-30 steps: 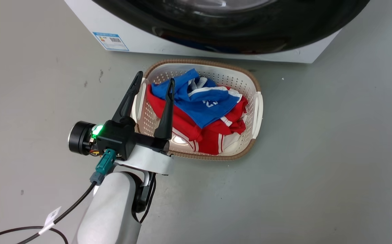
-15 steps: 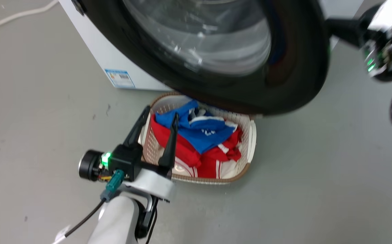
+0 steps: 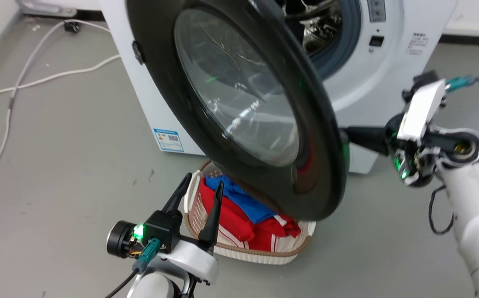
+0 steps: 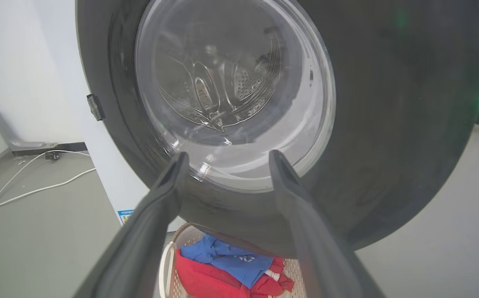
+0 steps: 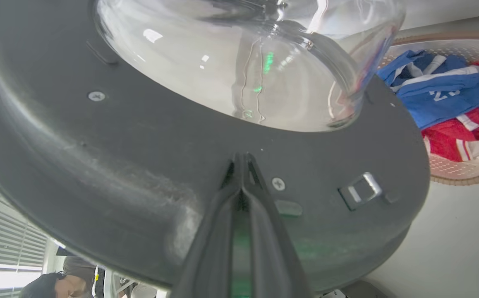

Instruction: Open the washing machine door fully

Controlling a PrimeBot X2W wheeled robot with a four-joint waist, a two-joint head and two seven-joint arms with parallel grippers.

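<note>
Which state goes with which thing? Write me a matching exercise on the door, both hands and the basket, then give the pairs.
Things:
1. washing machine door
2. left hand
3. right hand
4. laundry basket

States:
A. fingers spread apart, holding nothing
B. sits below the door's lower edge
C. standing partly open
D. fingers together, tips at the door's inner face

Pairs: 1-C, 2-A, 3-D, 4-B

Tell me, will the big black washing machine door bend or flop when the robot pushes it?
Probably not bend: the washing machine door looks thick and rigid. It should swing on its left edge rather than tip. Its smooth surface may be slippery, so the right gripper, shut against it, could slide.
</note>
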